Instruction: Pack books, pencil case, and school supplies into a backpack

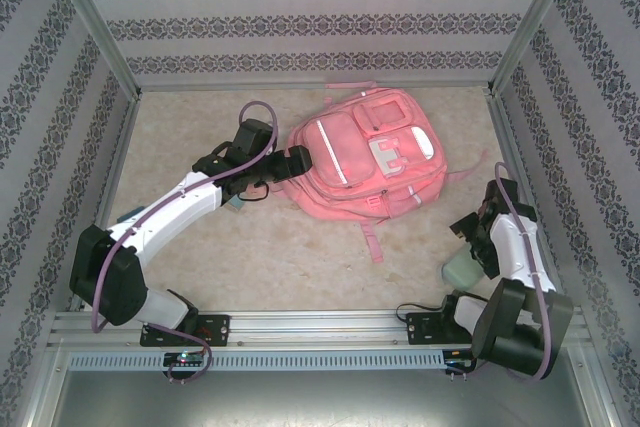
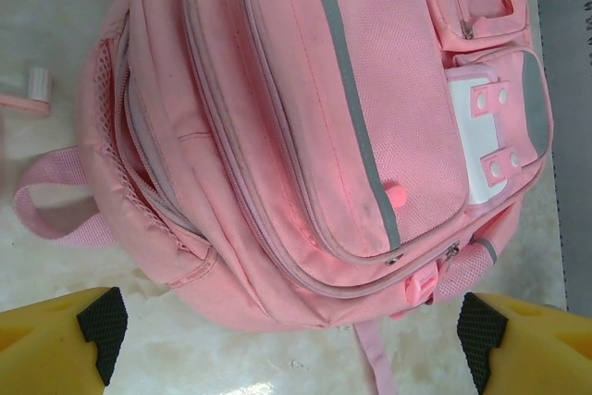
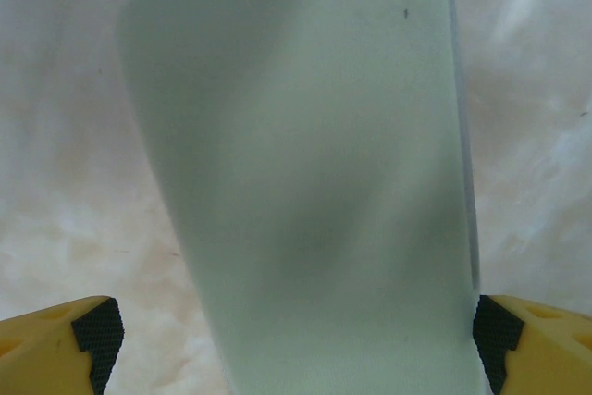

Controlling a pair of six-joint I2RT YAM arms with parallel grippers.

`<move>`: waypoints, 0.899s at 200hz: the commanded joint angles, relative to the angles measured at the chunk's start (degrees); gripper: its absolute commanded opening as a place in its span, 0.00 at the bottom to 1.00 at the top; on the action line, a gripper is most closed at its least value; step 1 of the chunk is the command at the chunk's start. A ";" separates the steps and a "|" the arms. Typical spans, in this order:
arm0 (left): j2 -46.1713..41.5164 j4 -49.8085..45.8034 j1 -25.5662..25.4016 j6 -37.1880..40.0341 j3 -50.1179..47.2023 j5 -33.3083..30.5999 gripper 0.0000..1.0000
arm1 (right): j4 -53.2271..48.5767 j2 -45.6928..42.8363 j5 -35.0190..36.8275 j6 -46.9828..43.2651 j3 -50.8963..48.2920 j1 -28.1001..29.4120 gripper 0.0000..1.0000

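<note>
We see a pink backpack (image 1: 365, 162) with pale grey stripes and a white patch toward 3 o'clock. The table (image 1: 300, 247) is marbled beige; the walls (image 1: 320, 22) carry dark floral bands.

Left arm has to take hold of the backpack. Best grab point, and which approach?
Probably the webbing loop sticking out from the backpack at its side onto the table: it looks thin enough to pinch, while the body is far wider than the open left gripper. Come down from above, jaws astride the band, since it lies low on the table.
</note>
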 commanded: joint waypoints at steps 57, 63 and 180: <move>1.82 0.27 -0.43 1.03 1.80 0.13 0.93 | 7.30 5.36 -7.27 -0.62 -2.55 0.21 0.98; 1.91 0.27 -0.42 0.96 1.80 0.22 0.93 | 7.52 5.97 -7.23 -0.59 -2.60 0.63 0.98; 0.05 -0.43 -0.41 0.53 0.85 -0.75 0.93 | 6.32 -2.92 -4.71 2.21 -0.98 16.21 0.66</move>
